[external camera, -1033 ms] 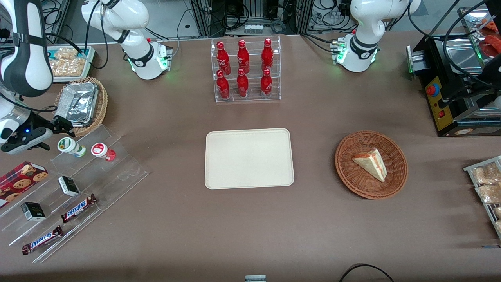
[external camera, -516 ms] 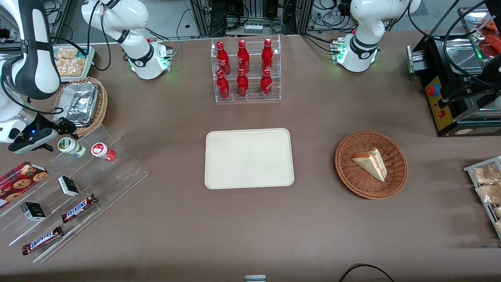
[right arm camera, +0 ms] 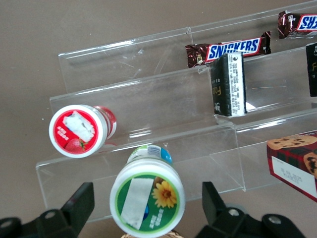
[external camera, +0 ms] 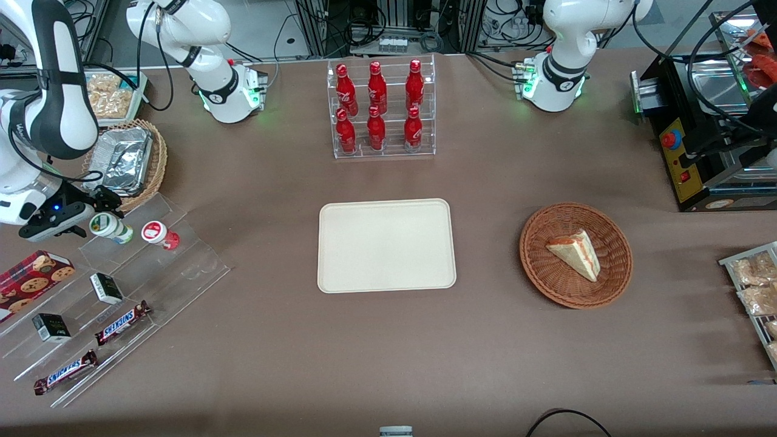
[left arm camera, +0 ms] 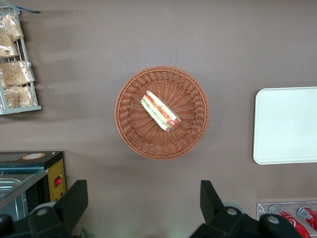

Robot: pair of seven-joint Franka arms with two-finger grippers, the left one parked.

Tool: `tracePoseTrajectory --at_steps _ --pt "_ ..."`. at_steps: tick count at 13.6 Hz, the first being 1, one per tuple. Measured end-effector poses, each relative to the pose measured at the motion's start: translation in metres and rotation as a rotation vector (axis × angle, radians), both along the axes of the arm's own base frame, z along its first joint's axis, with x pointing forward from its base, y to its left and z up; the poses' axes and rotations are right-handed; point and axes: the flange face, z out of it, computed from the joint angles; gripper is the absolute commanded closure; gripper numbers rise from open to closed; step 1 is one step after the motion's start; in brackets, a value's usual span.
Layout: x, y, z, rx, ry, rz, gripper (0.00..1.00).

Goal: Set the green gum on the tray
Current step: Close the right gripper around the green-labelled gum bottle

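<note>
The green gum (external camera: 110,226) stands on the top step of a clear acrylic stand (external camera: 121,285) at the working arm's end of the table, beside the red-lidded gum bottle (external camera: 159,234). My gripper (external camera: 94,209) is just above it, open, one finger on each side of the lid, not touching. In the right wrist view the gum's white lid with its green label and orange flower (right arm camera: 147,201) sits between my two fingers (right arm camera: 79,206). The cream tray (external camera: 386,245) lies flat at the table's middle, with nothing on it.
The stand also holds Snickers bars (external camera: 121,321), small dark boxes (external camera: 107,287) and a cookie box (external camera: 33,276). A wicker basket with a foil tray (external camera: 124,161) sits close by. A cola bottle rack (external camera: 381,109) and a sandwich basket (external camera: 575,255) stand elsewhere.
My gripper has moved toward the green gum and now straddles its lid. The gum and the other objects have not moved.
</note>
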Motion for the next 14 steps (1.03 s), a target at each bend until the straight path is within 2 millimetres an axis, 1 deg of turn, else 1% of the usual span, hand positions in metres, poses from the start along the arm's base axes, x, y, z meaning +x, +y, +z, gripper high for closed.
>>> tracePoseTrajectory --at_steps 2,3,4,7,9,10,11,13,14 --pt "0.001 0.000 -0.003 0.000 0.003 0.000 0.76" --pt "0.001 0.000 -0.003 0.000 0.004 0.000 0.95" --pt "0.001 0.000 -0.003 0.000 0.005 0.000 1.00" --pt "0.001 0.001 -0.003 0.000 0.003 0.001 1.00" --pt "0.004 0.003 0.003 0.003 0.010 0.007 1.00" --pt "0.007 0.004 0.013 0.009 0.023 0.013 1.00" --pt "0.012 0.006 0.027 0.017 0.038 0.020 1.00" --pt "0.022 0.016 0.064 0.032 0.062 0.036 1.00" --pt "0.028 0.025 0.081 0.039 0.072 0.038 1.00"
